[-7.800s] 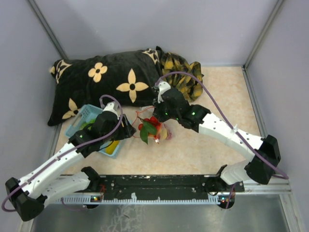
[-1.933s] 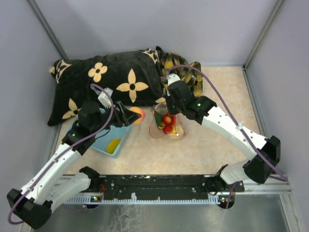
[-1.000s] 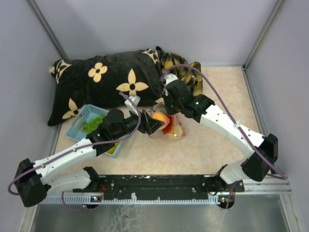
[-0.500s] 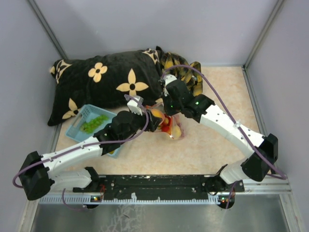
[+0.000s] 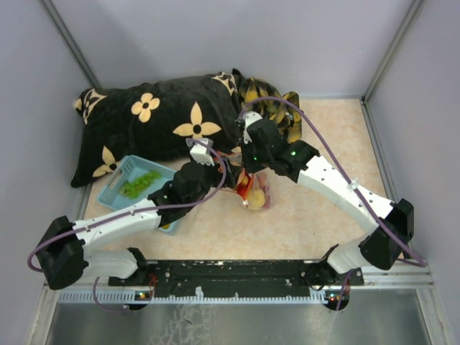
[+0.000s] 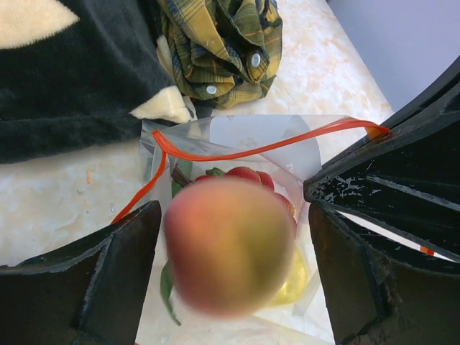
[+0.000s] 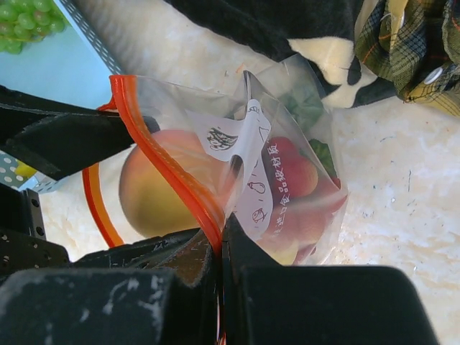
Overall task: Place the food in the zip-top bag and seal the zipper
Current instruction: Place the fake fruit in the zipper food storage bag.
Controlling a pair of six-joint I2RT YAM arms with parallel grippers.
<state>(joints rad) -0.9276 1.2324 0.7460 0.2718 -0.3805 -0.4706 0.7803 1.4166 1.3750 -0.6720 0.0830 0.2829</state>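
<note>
Above the zip-top bag (image 6: pixel 244 136), left hand (image 6: pixel 233 215) spread around a blurred peach (image 6: pixel 226 248); right hand (image 7: pixel 219 244) pinches the zipper (image 7: pixel 169 172).

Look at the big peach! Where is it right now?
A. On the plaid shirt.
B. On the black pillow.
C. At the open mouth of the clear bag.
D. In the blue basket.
C: the left wrist view shows the peach between the spread fingers of the left gripper, directly over the open zip-top bag, whose zipper is bowed apart.
</note>
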